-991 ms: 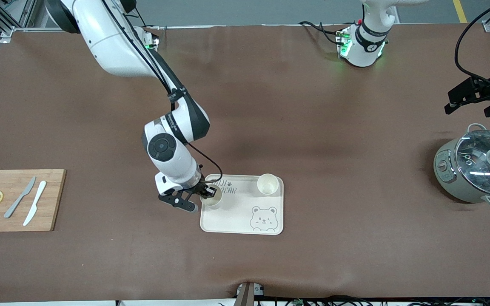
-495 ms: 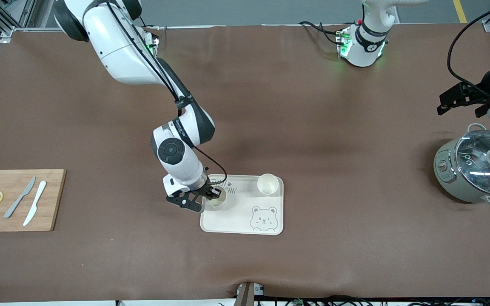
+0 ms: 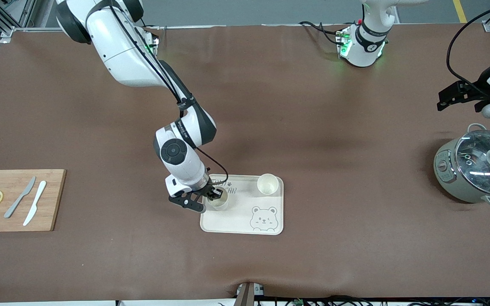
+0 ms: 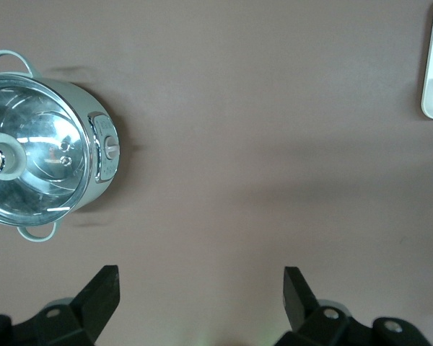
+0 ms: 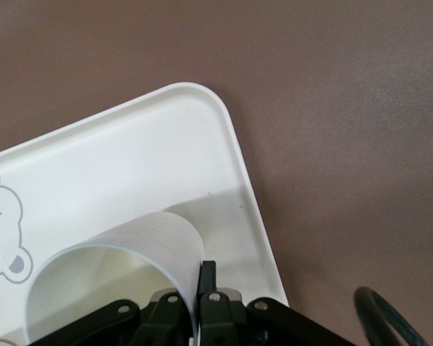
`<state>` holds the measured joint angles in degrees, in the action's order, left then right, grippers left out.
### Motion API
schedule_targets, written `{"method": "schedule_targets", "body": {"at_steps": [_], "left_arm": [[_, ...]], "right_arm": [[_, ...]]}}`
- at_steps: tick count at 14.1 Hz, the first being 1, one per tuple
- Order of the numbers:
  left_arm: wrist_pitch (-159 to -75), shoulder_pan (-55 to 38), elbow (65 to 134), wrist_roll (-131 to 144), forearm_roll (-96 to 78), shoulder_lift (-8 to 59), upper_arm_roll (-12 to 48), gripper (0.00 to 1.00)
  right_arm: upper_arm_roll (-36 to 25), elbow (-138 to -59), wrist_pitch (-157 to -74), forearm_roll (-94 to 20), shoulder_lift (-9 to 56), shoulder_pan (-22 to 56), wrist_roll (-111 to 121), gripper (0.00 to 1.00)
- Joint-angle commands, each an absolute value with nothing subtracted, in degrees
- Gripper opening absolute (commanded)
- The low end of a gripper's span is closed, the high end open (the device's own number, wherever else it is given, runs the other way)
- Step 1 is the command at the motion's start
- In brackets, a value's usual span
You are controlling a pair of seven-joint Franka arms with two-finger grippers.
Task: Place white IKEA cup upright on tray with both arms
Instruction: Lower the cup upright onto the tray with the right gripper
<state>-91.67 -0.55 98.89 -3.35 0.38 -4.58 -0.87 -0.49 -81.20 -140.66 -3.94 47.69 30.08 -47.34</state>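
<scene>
At the tray's corner toward the right arm's end of the desk, the right gripper [image 3: 209, 197] pinches the rim of a smooth white cylindrical cup [image 3: 218, 199], upright on the flat cream rimmed tray [image 3: 240, 225]. Releasing unevenly could tip the light cup. A second white cup [image 3: 267, 184] stands farther along. The left gripper [image 3: 466, 98] waits open above a grey glass-lidded pot [image 3: 477, 165].

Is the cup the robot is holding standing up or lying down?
Standing up. The cup shows its open mouth upward over the tray, rim pinched by the right gripper.
</scene>
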Motion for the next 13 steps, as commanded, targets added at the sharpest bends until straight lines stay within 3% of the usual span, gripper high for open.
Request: {"method": "schedule_targets", "body": {"at_steps": [1,8,9,10,11,13], "left_arm": [[-91.3,-0.3,100.3,-3.9,1.5,-6.2,-0.9,1.00],[-91.6,0.5,99.7,-4.0,2.5,-6.1,-0.7,1.00],[-91.8,0.5,99.7,-4.0,2.5,-5.9,-0.7,1.00],[-91.9,0.5,99.7,-4.0,2.5,-5.9,-0.6,1.00],[-92.1,0.5,99.7,-4.0,2.5,-5.8,-0.6,1.00],[-92.1,0.5,99.7,-4.0,2.5,-5.9,-0.6,1.00]], "right_arm": [[-1.1,-79.5,-141.0,-2.9,49.0,30.8,-49.1,0.00],[-1.1,-79.5,-142.1,-2.8,49.4,30.8,-49.1,0.00],[-1.1,-79.5,-142.2,-2.8,49.4,30.8,-49.1,0.07],[-1.1,-79.5,-142.2,-2.8,49.4,30.8,-49.1,0.30],[-1.1,-79.5,-142.3,-2.8,49.4,30.8,-49.1,0.64],[-1.2,-79.5,-142.4,-2.8,49.4,31.1,-49.1,0.98]]}}
